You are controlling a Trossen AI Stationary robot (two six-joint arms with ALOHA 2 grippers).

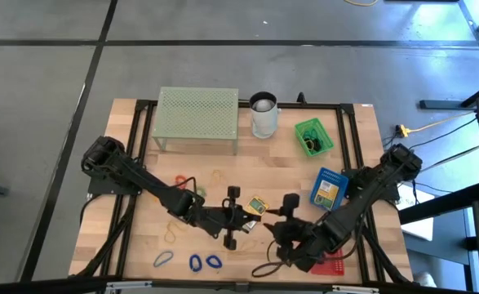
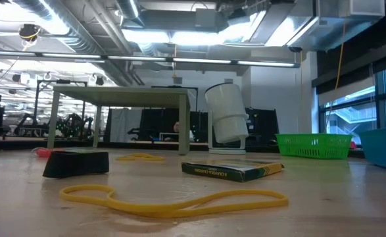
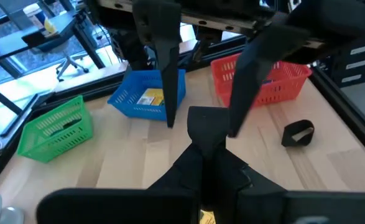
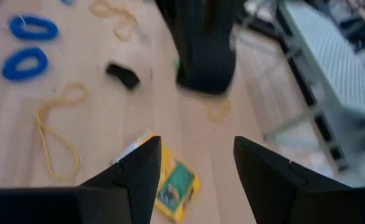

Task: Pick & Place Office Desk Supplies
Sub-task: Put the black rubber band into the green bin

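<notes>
Two grippers meet over one small thing: the yellow card pack [image 1: 258,206] lies flat on the wooden table [image 1: 190,163], squarely between them. My left gripper [image 1: 243,215] is clenched, with its tip just beside the pack on the left, and I can see a black binder clip pinched in it. My right gripper [image 4: 198,146] hangs spread apart on the pack's other side, and from its wrist the pack sits just below and between the two fingers, a little toward one of them. So the right arm seems better placed to take it. The pack's long edge runs slantwise to the gap between those fingers, so I judge a slight wrist turn would help before closing.

The pack is a thin, stiff rectangle with a glossy printed face, so it offers only low edges to grip. A black binder clip [image 1: 233,193] lies nearby, hard and angular. The blue rubber bands [image 4: 33,28] are soft, limp loops, as is the yellow rubber band [image 2: 173,201]. The blue basket [image 1: 330,188] stands near the right arm, its walls a plastic lattice.
</notes>
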